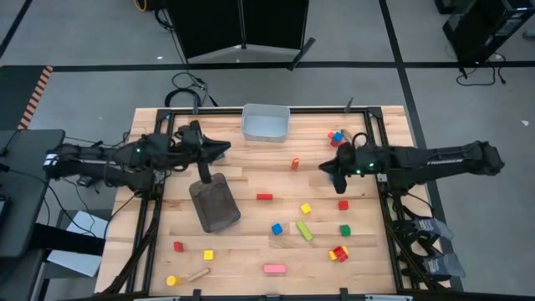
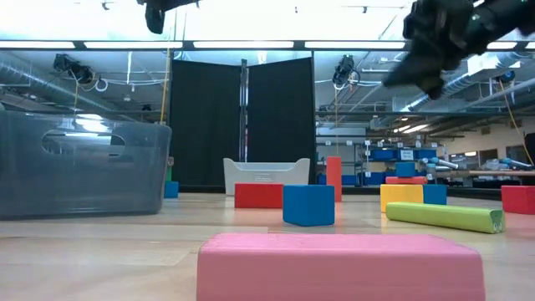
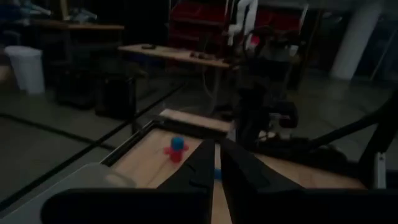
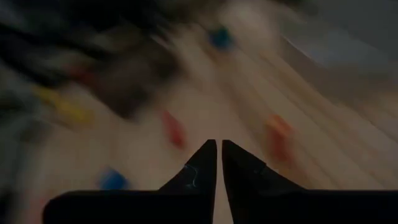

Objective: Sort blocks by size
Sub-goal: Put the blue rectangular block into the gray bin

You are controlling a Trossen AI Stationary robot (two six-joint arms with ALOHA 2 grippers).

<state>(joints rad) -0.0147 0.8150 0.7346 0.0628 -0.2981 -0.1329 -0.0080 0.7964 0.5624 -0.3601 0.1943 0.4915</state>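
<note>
Jaws on both arms are narrowed to a slit with nothing between them: the left gripper (image 1: 224, 150) hangs above the far-left counter (image 1: 251, 251), just beyond the dark grey tray (image 1: 216, 206); the right gripper (image 1: 326, 166) hovers over the far right, near an upright red block (image 1: 294, 163). A light bin (image 1: 266, 122) sits at the far edge. To sort well, I would settle on one block, open over it, and descend squarely. The blocks lie scattered across the counter's near left, middle and right: longest are a green bar (image 1: 304, 231) and pink bar (image 1: 274, 268), then small cubes like the blue one (image 1: 276, 228).

Wrist views dim — right perhaps motion-blurred.
</note>
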